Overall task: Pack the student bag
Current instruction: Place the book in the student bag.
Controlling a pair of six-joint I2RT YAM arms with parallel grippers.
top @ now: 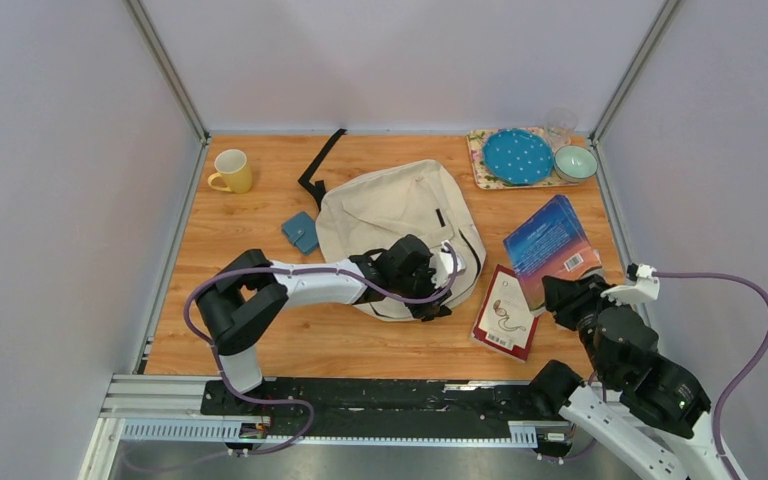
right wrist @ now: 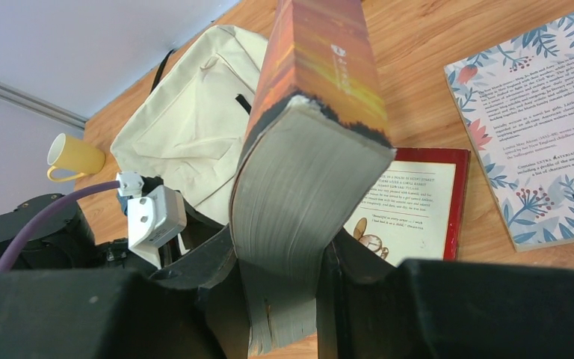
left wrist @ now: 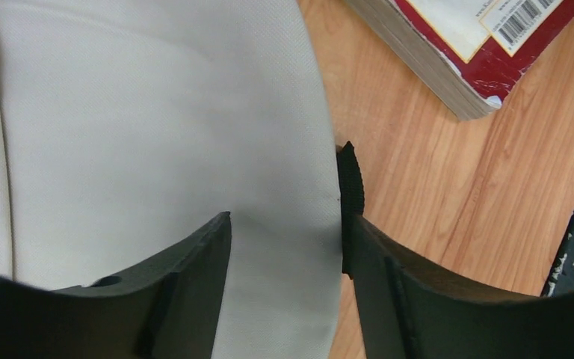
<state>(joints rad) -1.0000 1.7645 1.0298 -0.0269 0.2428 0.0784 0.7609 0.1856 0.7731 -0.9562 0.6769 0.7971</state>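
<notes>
White walls close in a wooden surface point(top: 260, 340).

Writing:
- The floral book point(right wrist: 545, 112) lies flat with its back cover up. It carries a blurb and a barcode, and one line in capitals seems to read "EXTRA MATERIAL FOR YOUNG". The rest is too small to read.
- The red book point(top: 505, 312) shows a cream panel of small print that I cannot read, and a barcode near its corner.
- The orange book point(right wrist: 321, 60) has a small white mark on its spine, too blurred to make out.

The bag point(top: 400, 210) lies flat in the middle of the surface, with the red book just to its right.

The left hand point(left wrist: 284, 187) is over the bag's near right edge, its jaws well apart. One finger is over the cream cloth and the other is at the cloth's edge, over bare wood. A strip of cloth runs between them, and they have not closed on it.

The right hand point(right wrist: 278, 239) is well to the right of the bag, with the red book between them. Its jaws are clamped on the page edges of the thick orange book and hold it up off the surface, spine outward.

A yellow mug point(top: 230, 170) and a blue pouch point(top: 301, 231) sit to the bag's left. At the far right, a tray point(top: 475, 160) carries a dotted plate point(top: 517, 156), a bowl point(top: 575, 162) and a glass point(top: 561, 122).
</notes>
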